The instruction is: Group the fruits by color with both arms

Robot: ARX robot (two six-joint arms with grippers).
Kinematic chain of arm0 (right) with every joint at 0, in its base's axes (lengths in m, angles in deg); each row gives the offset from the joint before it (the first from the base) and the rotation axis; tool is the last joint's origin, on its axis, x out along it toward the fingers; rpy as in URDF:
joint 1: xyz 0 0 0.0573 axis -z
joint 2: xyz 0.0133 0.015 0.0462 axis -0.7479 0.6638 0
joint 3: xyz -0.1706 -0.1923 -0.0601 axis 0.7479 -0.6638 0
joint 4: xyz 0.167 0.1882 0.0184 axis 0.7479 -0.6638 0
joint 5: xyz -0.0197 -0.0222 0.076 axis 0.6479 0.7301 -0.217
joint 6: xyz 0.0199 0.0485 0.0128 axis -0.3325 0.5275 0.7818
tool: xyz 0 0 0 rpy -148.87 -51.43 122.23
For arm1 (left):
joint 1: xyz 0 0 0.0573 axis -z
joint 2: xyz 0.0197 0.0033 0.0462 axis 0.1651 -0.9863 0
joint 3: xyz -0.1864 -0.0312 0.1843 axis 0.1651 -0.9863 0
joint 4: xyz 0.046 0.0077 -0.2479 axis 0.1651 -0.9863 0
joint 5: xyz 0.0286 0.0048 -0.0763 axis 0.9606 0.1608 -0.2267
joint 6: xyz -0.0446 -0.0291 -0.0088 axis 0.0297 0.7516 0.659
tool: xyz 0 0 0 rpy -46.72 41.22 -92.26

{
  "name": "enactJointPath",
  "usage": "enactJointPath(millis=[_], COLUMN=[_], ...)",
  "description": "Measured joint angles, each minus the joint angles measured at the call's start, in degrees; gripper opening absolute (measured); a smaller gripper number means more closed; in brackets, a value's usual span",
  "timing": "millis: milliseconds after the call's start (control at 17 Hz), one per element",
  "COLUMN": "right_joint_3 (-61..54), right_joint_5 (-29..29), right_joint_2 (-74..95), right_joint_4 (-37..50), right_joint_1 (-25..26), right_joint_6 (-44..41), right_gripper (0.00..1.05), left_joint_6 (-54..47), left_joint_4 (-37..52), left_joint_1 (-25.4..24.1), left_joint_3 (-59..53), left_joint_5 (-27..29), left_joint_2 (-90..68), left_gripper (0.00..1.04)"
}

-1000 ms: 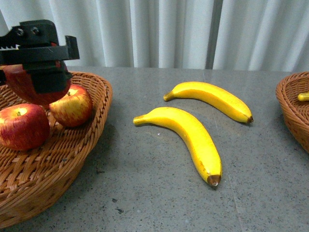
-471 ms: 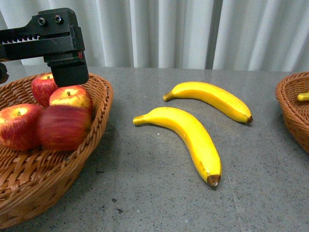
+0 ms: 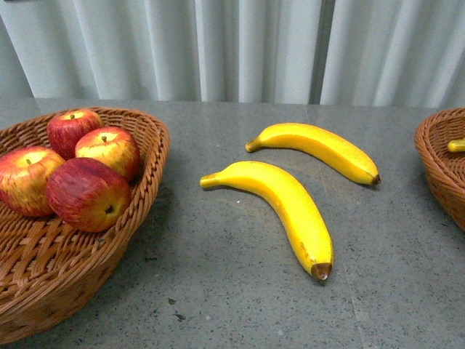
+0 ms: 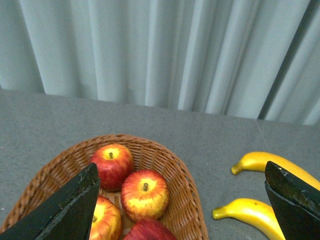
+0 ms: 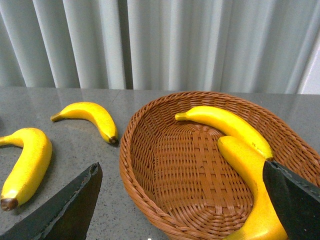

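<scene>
Both sets of jaws were observed spread wide, with nothing held. The left jaws were directed at the left basket (image 4: 192,200) and the right jaws at the right basket (image 5: 135,150). Four apples were recorded packed together in the left basket, and the front apple (image 3: 89,193) was found lying on its side. Two bananas were noted on the bench (image 3: 218,291) between the baskets. The nearer banana (image 3: 283,207) and the farther banana (image 3: 316,149) were lying near each other without touching. Two further bananas (image 5: 225,122) were seen inside the right basket.
</scene>
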Motion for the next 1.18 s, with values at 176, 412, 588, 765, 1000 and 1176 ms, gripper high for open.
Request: enactJointPath(millis=[176,412,588,765,1000,1176], right_joint_3=[0.0,0.0,0.0,0.0,0.0,0.0], right_joint_5=[0.0,0.0,0.0,0.0,0.0,0.0], right_joint_2=[0.0,0.0,0.0,0.0,0.0,0.0], right_joint_4=[0.0,0.0,0.0,0.0,0.0,0.0], right_joint_1=[0.0,0.0,0.0,0.0,0.0,0.0], right_joint_6=[0.0,0.0,0.0,0.0,0.0,0.0], right_gripper=[0.98,0.98,0.98,0.98,0.98,0.98], left_joint_6=[-5.0,-6.8,-6.8,-6.9,-6.9,-7.0], left_joint_4=[-2.8,-1.6,-1.9,-3.4,-4.2,-4.8], left_joint_1=[-5.9,-14.9,-19.4,-25.2,-28.2,-27.7], left_joint_3=[-10.0,-21.4,-26.0,-29.2,-30.5,-31.0], left_joint_5=[-6.5,-16.4,-20.7,-27.6,-29.3,-29.6], left_joint_2=[16.7,28.6,33.8,37.8,40.6,41.7], left_gripper=[0.78,0.29,0.02,0.01,0.01,0.01])
